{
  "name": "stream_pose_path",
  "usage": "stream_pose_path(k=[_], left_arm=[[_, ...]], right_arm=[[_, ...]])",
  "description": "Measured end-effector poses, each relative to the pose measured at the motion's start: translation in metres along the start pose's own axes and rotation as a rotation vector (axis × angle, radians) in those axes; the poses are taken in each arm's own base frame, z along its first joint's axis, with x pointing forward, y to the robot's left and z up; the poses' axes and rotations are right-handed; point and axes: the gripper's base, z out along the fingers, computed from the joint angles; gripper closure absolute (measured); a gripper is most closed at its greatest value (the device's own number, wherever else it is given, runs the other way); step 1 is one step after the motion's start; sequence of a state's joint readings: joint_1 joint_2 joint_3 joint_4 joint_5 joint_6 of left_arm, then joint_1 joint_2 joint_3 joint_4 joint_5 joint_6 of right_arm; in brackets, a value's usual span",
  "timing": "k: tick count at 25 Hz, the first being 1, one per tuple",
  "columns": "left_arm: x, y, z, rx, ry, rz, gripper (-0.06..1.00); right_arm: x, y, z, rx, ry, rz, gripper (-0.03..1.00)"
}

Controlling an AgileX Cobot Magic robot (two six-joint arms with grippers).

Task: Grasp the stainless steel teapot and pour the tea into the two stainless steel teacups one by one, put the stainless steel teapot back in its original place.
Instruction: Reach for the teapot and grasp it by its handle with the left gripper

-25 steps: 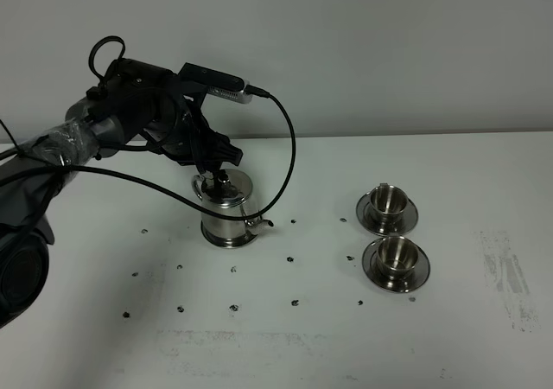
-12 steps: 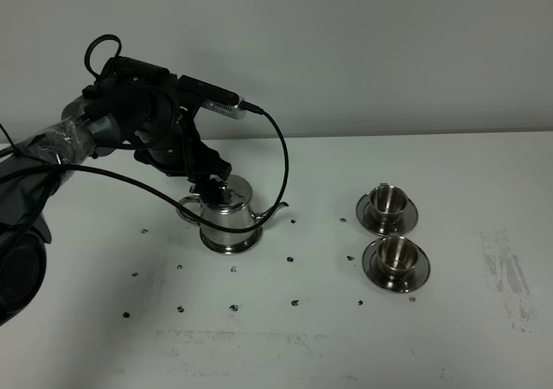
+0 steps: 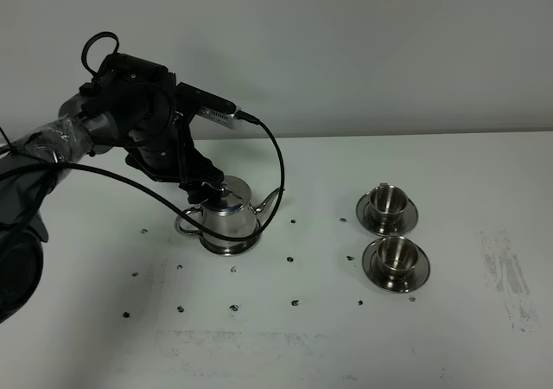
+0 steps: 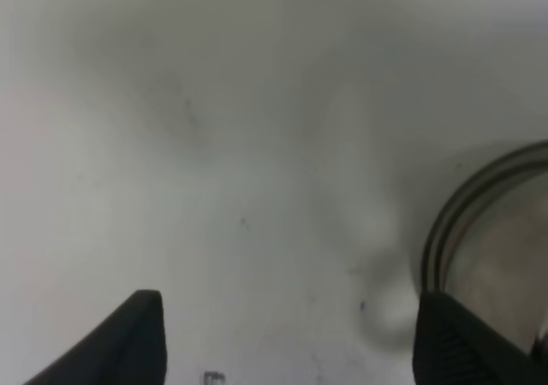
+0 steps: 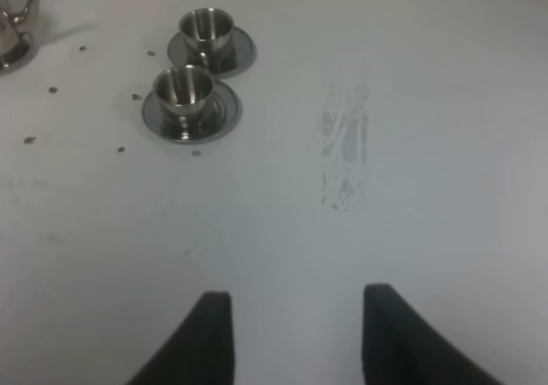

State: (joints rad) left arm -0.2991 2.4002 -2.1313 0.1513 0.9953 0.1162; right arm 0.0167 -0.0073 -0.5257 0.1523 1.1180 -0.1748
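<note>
The teapot [image 3: 226, 216] stands upright on the white table [image 3: 449, 337], lid on, with its thin spout on one side and the loop handle on the opposite side. The left gripper [image 3: 204, 190] hangs just above and behind the teapot's lid, released and grasping nothing. In the left wrist view its dark fingers [image 4: 141, 338] are spread wide over bare table, and a curved steel edge [image 4: 445, 231] shows beside one of them, too blurred to tell which part it is. A black cable [image 3: 278, 160] loops from that arm down past the teapot's spout. The two cups [image 3: 388, 200] stand on the spout side of the teapot, well apart from it. They sit close together, one farther back than the other, each on its own dish [image 3: 416, 272]. Whether either holds any liquid cannot be told. The right gripper [image 5: 295, 338] shows only in its wrist view, over bare table beyond the cups from the teapot. Its fingers [image 5: 210, 338] are apart with only table between them, and it grips nothing. Small dark specks [image 3: 234, 270] dot the table around the teapot, mostly on its near side.
</note>
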Motion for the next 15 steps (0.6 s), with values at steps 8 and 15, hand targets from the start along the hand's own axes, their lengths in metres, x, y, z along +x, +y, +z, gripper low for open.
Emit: stream_pose_path(k=[8, 15], left_arm=[[0.002, 0.02, -0.027, -0.015, -0.025, -0.016, 0.33], [0.034, 0.035, -0.061, -0.043, -0.149, 0.0, 0.33]], right_arm=[[0.0, 0.0, 0.0, 0.0, 0.0, 0.0, 0.63], [0.0, 0.0, 0.0, 0.0, 0.0, 0.0, 0.63]])
